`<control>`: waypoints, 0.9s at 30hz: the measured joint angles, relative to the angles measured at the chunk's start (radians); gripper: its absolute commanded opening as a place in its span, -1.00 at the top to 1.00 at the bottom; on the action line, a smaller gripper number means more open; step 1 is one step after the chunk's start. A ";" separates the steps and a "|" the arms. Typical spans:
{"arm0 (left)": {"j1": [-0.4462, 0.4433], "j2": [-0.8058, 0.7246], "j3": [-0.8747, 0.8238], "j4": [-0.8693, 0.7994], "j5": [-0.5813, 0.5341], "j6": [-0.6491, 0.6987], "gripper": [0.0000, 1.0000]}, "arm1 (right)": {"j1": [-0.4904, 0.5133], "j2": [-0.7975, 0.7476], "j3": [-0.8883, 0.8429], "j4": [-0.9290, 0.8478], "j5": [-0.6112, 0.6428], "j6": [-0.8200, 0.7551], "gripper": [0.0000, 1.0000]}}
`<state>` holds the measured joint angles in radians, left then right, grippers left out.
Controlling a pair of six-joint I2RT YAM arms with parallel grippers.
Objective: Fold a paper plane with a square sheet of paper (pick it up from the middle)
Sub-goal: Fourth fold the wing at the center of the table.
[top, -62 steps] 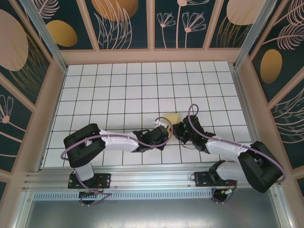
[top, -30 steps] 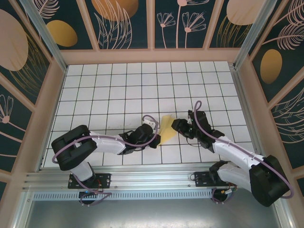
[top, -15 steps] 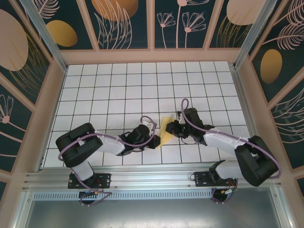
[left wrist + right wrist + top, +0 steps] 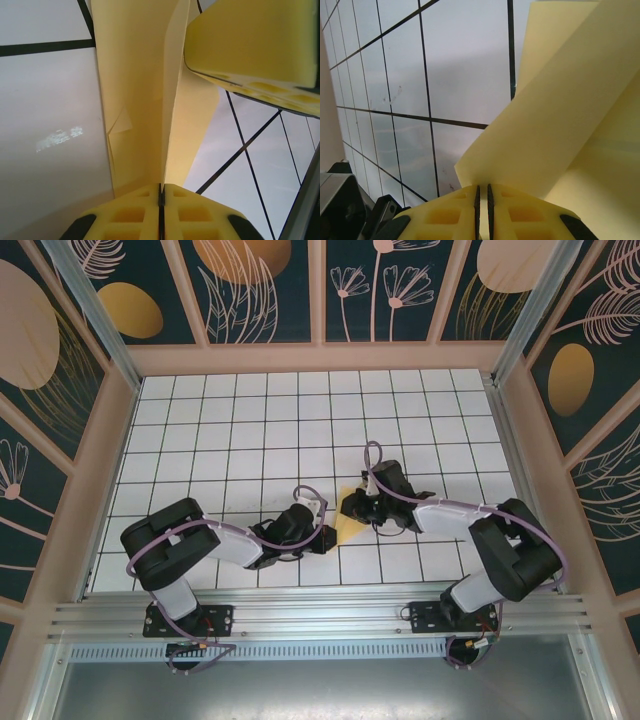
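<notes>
The sheet of paper (image 4: 351, 528), pale yellow and partly folded, sits between the two grippers near the middle front of the table. My left gripper (image 4: 327, 537) is shut on its lower left end. In the left wrist view the paper (image 4: 135, 100) rises out of the closed jaws (image 4: 161, 186) as a long crease with a flap on each side. My right gripper (image 4: 347, 506) meets the paper from the upper side. In the right wrist view its jaws (image 4: 482, 188) stand a thin slit apart with the yellow paper showing between them.
The white grid-tiled table (image 4: 250, 430) is walled by wooden rails and patterned panels (image 4: 320, 358). One yellow right finger (image 4: 250, 40) hangs close above the paper in the left wrist view. A dark part of the left arm (image 4: 345, 210) shows low left in the right wrist view.
My right gripper has moved slightly left across the paper with its jaws a little apart. The left gripper has closed on the paper with little movement.
</notes>
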<state>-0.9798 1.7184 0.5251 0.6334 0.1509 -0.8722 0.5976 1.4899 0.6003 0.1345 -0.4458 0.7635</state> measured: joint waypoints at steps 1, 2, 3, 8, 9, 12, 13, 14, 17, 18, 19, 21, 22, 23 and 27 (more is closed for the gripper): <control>0.000 0.000 0.000 0.000 0.000 -0.002 0.67 | 0.000 0.003 0.000 0.000 0.000 0.000 0.69; 0.000 0.000 -0.001 0.001 0.000 -0.004 0.62 | 0.000 0.008 0.000 0.000 0.000 0.000 0.69; 0.000 -0.002 -0.002 0.004 0.002 -0.006 0.61 | 0.000 0.013 0.000 0.000 0.000 0.000 0.70; 0.000 -0.040 -0.014 -0.009 0.002 -0.005 0.62 | 0.000 0.031 0.000 0.000 0.006 0.000 0.69; 0.000 -0.050 -0.018 -0.010 0.000 -0.005 0.63 | 0.000 0.032 0.002 0.000 0.008 0.000 0.69; 0.000 -0.072 -0.031 -0.013 -0.002 -0.005 0.61 | 0.000 0.032 0.011 -0.003 0.010 0.000 0.68; 0.000 -0.075 -0.032 -0.016 -0.002 -0.005 0.60 | 0.000 0.032 0.014 -0.003 0.010 0.000 0.69; 0.000 -0.076 -0.034 -0.017 -0.002 -0.005 0.60 | 0.000 0.032 0.019 -0.003 0.010 0.000 0.68; 0.000 -0.076 -0.037 -0.017 0.000 -0.003 0.57 | 0.000 0.033 0.029 -0.004 0.011 0.000 0.68; 0.000 -0.076 -0.037 -0.017 0.000 -0.001 0.57 | 0.000 0.032 0.031 -0.004 0.011 0.000 0.68; 0.000 -0.076 -0.037 -0.017 0.002 0.000 0.61 | 0.000 0.032 0.032 -0.004 0.011 0.000 0.68; 0.000 -0.076 -0.037 -0.018 0.003 0.007 0.69 | 0.000 0.032 0.033 -0.004 0.011 0.000 0.68; 0.000 -0.076 -0.037 -0.018 0.003 0.008 0.72 | 0.000 0.032 0.033 -0.004 0.010 0.000 0.68; 0.000 -0.076 -0.037 -0.018 0.002 0.008 0.75 | 0.001 0.032 0.033 -0.004 0.011 0.000 0.68; 0.000 -0.076 -0.037 -0.018 0.003 0.014 0.91 | 0.001 0.032 0.033 -0.004 0.011 0.000 0.68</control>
<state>-0.9798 1.6424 0.4877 0.6159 0.1535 -0.8581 0.5987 1.5223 0.6331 0.1307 -0.4351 0.7631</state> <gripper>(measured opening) 0.067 0.160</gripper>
